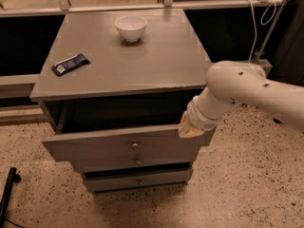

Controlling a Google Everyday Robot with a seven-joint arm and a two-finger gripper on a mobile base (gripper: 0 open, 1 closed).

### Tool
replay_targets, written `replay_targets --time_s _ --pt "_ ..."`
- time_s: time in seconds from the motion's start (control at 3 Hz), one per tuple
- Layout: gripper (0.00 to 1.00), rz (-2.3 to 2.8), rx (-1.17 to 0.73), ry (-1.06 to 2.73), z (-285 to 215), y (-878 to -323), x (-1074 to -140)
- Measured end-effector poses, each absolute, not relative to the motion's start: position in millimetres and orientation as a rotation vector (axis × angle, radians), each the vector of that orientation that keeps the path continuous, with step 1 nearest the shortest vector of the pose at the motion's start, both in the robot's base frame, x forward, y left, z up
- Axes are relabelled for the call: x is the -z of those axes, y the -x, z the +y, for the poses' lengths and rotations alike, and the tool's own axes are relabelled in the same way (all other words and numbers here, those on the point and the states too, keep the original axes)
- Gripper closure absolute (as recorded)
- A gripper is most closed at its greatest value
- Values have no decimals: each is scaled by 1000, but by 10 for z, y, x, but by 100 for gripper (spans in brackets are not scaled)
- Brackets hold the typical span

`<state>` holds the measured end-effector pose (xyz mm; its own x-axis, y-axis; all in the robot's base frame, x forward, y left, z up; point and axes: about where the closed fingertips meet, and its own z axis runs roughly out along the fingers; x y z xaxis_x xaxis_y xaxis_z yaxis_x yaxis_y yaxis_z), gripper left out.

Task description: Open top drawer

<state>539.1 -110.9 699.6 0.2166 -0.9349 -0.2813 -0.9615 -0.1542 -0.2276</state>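
Note:
The grey cabinet's top drawer [95, 148] stands pulled out. Its dark inside shows under the cabinet top, and a small round metal knob [135, 146] sits at the centre of its front. My gripper [188, 128] is at the right end of the drawer's top edge, pointing down in front of it. The white arm and the gripper's cream fingers are in plain view. The arm reaches in from the right.
A white bowl [130, 27] and a dark blue snack packet [70, 63] lie on the cabinet top [142, 65]. Two shorter drawers with knobs [137, 161] [140, 181] sit below. A black pole [7, 194] is at the lower left on the speckled floor. A rail and cables run behind.

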Motion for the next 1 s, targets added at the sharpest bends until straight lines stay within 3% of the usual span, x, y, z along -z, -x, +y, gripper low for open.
replay_targets --time_s 1.0 --pt "1 1843 17 2177 -1054 -5633 -7017"
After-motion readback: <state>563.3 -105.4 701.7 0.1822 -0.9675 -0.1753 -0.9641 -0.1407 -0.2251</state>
